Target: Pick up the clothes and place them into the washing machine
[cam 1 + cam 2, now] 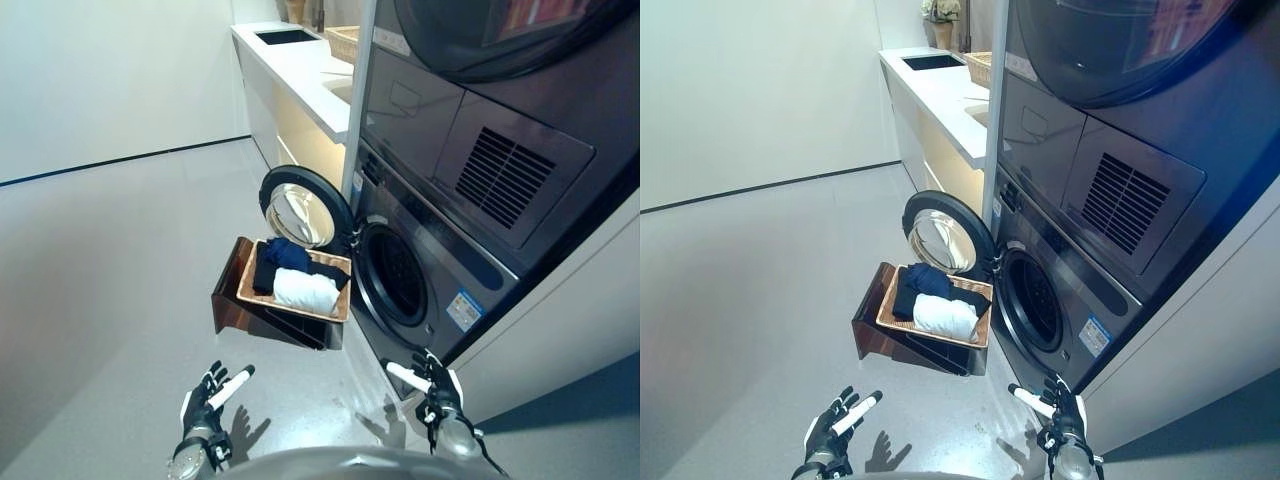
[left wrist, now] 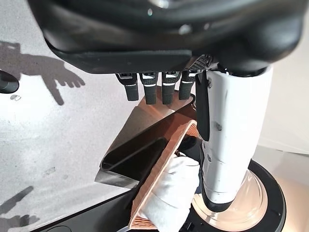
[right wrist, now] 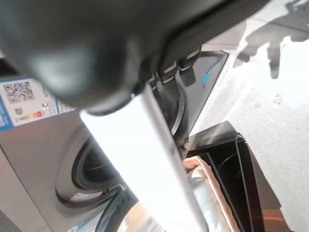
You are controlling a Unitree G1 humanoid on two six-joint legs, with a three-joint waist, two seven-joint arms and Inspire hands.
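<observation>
Standing short of the load, the left hand (image 1: 205, 407) hangs with fingers straight and empty. The clothes (image 1: 300, 280) lie in the basket (image 1: 262, 300) beside the washing machine (image 1: 420, 270), its door (image 1: 298, 208) open. Right hand (image 1: 432, 392), equally slack, holds nothing; approach step pending, a reach into the basket comes next.

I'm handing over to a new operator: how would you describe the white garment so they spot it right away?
Find the washing machine with its round door swung open. On the floor just in front sits a tilted basket on a dark stand. The white garment is the rolled bundle at the basket's near end, beside the dark blue clothes.
</observation>
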